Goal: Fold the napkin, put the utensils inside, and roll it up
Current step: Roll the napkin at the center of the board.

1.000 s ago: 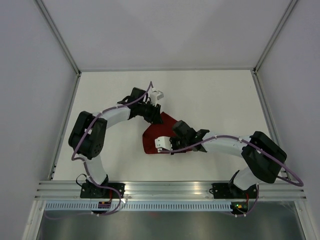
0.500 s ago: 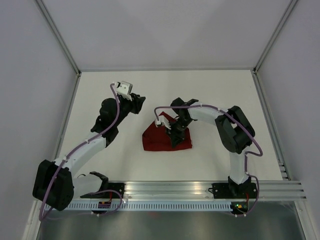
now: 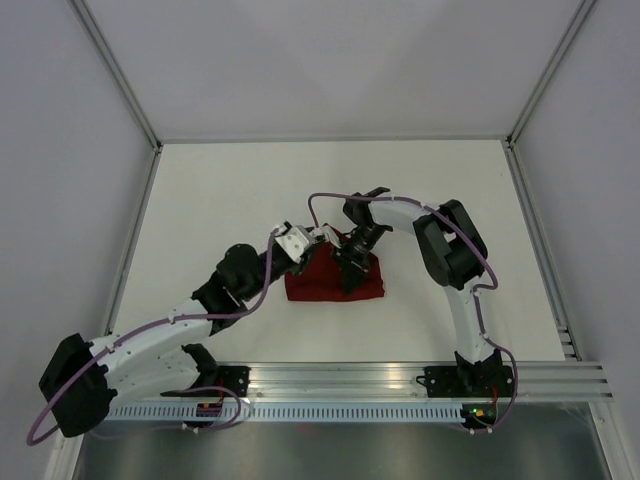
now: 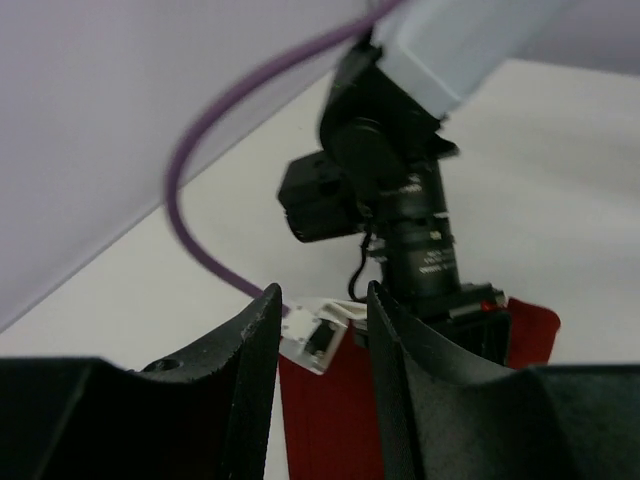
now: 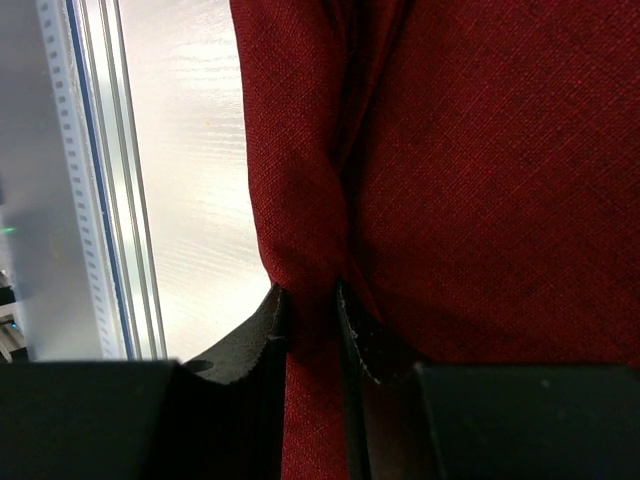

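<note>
**Count.** One napkin (image 3: 310, 284), one counter (image 3: 220, 190), two arms, two grippers.

**Napkin.** A single dark red cloth lies folded on the counter. It sits near the middle and somewhat toward the near side, between the two arms. From above, its outline is wider than it is deep. The long axis runs side to side, roughly parallel with the metal rail (image 3: 340, 372) at the near edge. The near edge of the cloth is straight. The far edge is partly hidden by the grippers.

**Right gripper** (image 5: 312, 300). It comes down onto the near edge of the napkin from the far side, with the arm bent back in a tight arch. Its jaws are clamped on a raised ridge of the cloth. In the wrist view the ridge runs straight up from between the two fingers (image 5: 268, 325). Flat cloth spreads to the right of the ridge. To its left are bare counter and then the rail.

**Left gripper** (image 4: 322, 292). It is held high above the far left part of the napkin, with the arm stretched out long from its base. Its jaws stand a little apart with nothing between them. Through the gap show the red cloth and the black wrist of the right arm just beyond. The fingertips do not touch the cloth.
</note>
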`<move>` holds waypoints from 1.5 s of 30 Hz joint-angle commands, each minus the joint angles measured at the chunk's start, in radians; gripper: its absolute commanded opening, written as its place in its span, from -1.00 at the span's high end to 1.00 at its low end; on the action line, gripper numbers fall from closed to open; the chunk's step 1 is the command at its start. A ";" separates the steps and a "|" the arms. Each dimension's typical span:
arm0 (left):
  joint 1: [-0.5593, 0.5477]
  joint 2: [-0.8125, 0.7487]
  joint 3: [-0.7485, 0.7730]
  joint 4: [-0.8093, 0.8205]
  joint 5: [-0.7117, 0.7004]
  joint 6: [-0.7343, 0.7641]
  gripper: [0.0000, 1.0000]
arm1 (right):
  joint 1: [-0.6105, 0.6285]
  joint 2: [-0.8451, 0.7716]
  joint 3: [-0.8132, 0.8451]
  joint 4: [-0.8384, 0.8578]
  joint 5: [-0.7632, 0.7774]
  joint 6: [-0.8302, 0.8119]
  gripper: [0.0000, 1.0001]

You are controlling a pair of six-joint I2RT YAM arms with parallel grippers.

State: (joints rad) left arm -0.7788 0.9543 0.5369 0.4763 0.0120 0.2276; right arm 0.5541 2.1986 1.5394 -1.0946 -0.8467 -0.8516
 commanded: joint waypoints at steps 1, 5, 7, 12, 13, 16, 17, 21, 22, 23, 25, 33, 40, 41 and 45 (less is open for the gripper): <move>-0.092 0.084 0.001 -0.068 -0.049 0.200 0.10 | -0.016 0.101 0.016 0.024 0.176 -0.033 0.99; -0.189 0.214 0.006 -0.102 -0.079 0.259 0.03 | -0.017 0.127 0.042 0.010 0.176 -0.027 0.99; -0.211 0.286 0.008 -0.110 -0.083 0.272 -0.02 | -0.022 0.142 0.056 0.006 0.178 -0.018 0.99; -0.237 0.422 0.024 -0.140 -0.024 0.285 -0.04 | -0.028 0.168 0.094 -0.013 0.172 -0.001 0.99; -0.244 0.441 0.034 -0.145 -0.026 0.291 -0.04 | -0.029 0.173 0.097 -0.019 0.170 -0.003 0.99; -0.264 0.523 0.055 -0.173 -0.027 0.311 -0.04 | -0.031 0.177 0.102 -0.022 0.172 -0.001 0.99; -0.269 0.544 0.057 -0.171 -0.032 0.314 -0.04 | -0.034 0.178 0.102 -0.024 0.175 -0.003 0.99; -0.270 0.574 0.064 -0.154 -0.037 0.328 -0.04 | -0.036 0.181 0.102 -0.025 0.176 -0.001 0.99; -0.270 0.578 0.069 -0.159 -0.034 0.329 -0.06 | -0.036 0.181 0.102 -0.027 0.176 -0.001 0.99; -0.270 0.586 0.072 -0.165 -0.026 0.331 -0.06 | -0.037 0.181 0.102 -0.027 0.176 -0.001 0.99; -0.270 0.609 0.084 -0.168 -0.027 0.332 -0.06 | -0.039 0.181 0.102 -0.025 0.179 0.000 0.99; -0.263 0.699 0.120 -0.176 0.008 0.306 0.58 | -0.048 0.176 0.097 -0.021 0.187 0.009 0.99; -0.248 0.762 0.124 -0.134 0.104 0.219 0.95 | -0.051 0.113 0.079 0.002 0.161 0.034 0.30; -0.244 0.768 0.120 -0.130 0.115 0.198 0.95 | -0.054 0.095 0.077 0.005 0.146 0.040 0.22; -0.209 0.784 0.106 -0.108 0.187 0.130 0.95 | -0.078 -0.031 0.085 0.054 0.103 0.094 0.04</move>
State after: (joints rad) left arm -1.0092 1.6730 0.6575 0.4042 0.0559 0.4923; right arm 0.4866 2.2536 1.6264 -1.2179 -0.8108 -0.7700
